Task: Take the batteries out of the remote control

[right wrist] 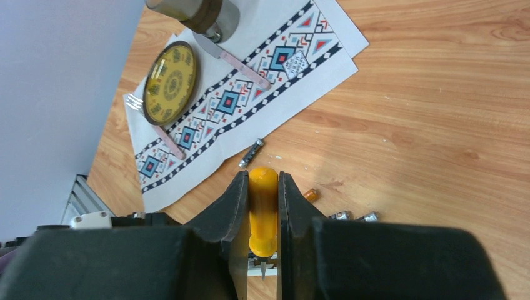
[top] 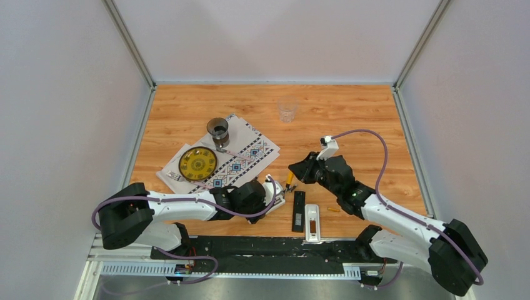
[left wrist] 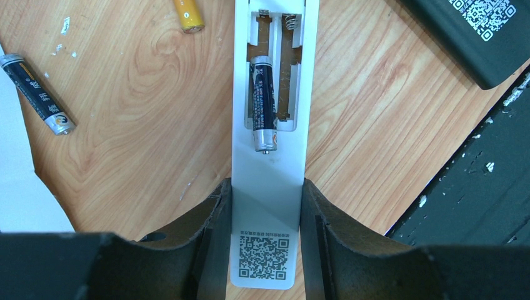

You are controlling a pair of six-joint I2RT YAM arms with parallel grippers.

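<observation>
Clamping right fingers (right wrist: 230, 209) half-hiding orange screwdriver (right wrist: 263, 200)

Left arm (top: 181, 205): based at the near left edge, lying low, forearm stretched rightward to the middle of the table.
Left gripper (left wrist: 265, 187): part-way closed, both fingers (left wrist: 209, 219) pressed against the long edges of a white remote (left wrist: 269, 169); grip firm and level.
Right arm (top: 400, 215): based at the near right edge, angled up and leftward, wrist raised.
Right gripper (right wrist: 263, 178): closed tight, a screwdriver handle (right wrist: 263, 200) pinched between the fingers, pointing toward the left gripper.
</observation>
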